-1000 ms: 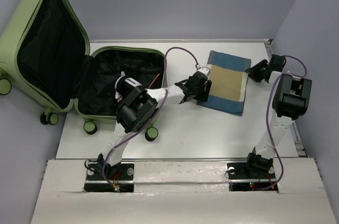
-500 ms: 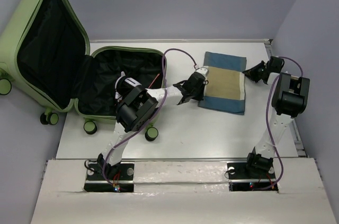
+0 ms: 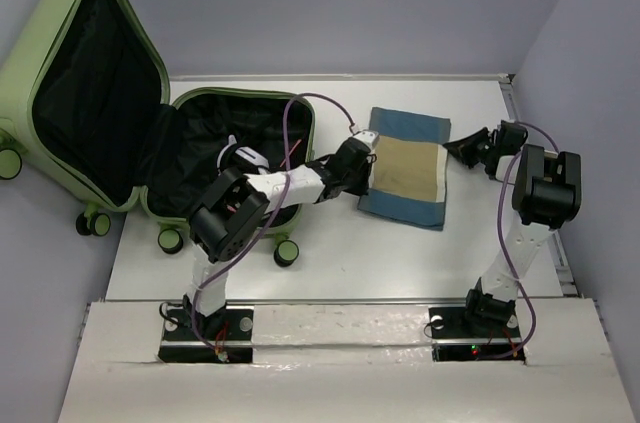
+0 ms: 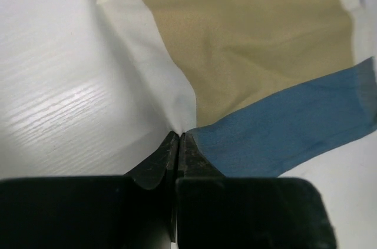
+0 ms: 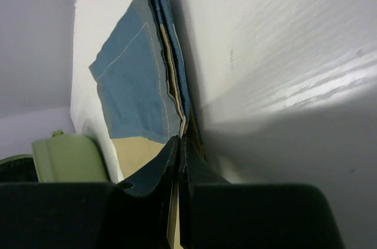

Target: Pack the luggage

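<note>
Left gripper (image 4: 178,137) pinches the folded blue-and-tan cloth (image 3: 405,168) at its left edge; right gripper (image 5: 178,143) pinches its right edge. Open luggage (image 3: 95,93) sits far left.

— Where is the luggage (image 3: 22,68)?
— At the left end of the tabletop (image 3: 400,263).
— And the cloth (image 3: 408,168)?
— It is held just above the tabletop, right of the luggage. The left pincer (image 3: 362,161) is at its left edge and the right pincer (image 3: 452,150) at its right edge.
</note>
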`<state>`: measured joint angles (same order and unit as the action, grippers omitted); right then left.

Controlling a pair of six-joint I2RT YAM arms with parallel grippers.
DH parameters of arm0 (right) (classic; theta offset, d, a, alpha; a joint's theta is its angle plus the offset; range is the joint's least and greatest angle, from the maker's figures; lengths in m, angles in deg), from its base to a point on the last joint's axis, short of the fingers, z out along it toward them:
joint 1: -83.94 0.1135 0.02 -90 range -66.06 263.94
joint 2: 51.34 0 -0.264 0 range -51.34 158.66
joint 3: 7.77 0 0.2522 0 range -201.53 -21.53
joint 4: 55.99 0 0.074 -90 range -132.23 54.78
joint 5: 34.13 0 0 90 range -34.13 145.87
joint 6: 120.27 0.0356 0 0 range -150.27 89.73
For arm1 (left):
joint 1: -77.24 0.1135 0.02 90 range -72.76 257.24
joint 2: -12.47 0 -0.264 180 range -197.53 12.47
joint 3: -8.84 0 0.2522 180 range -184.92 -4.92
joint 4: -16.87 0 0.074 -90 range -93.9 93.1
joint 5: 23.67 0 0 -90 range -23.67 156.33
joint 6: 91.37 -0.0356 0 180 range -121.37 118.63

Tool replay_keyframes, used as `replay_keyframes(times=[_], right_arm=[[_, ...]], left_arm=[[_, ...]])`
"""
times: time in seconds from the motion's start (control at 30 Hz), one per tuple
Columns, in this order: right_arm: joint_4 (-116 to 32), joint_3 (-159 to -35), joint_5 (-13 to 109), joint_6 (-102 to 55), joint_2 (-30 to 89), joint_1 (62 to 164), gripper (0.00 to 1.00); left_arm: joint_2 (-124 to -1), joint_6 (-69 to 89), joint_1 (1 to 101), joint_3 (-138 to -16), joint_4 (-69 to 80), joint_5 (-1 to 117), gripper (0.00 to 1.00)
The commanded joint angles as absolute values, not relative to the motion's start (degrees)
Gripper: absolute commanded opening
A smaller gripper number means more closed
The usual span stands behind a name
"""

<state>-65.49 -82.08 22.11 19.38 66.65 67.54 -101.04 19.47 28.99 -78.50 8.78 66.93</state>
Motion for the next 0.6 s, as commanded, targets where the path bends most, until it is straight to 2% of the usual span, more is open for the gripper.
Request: replay_keyframes(times=[0.0,0.2,0.43,0.57], right_arm=[[-75.96,-78.76,17.73,23.95,61.96,68.65,0.07],[-81.42,-74.79,16.85,27.04,60.63,71.28,0.07],[-67.9,-74.79,26.33,16.95,56.95,71.81,0.07],[-70.41,-72.59,25.74,17.19,55.01,72.34,0.07]], left_arm=[[-91.61,18.22,31.01,-78.83,9.17,61.27,0.06],[-88.43,19.02,34.7,-81.11,7.24,59.56,0.06],[-87.38,18.31,35.5,-81.74,4.6,60.44,0.06],[-86.94,19.01,36.11,-82.17,4.69,59.04,0.06]])
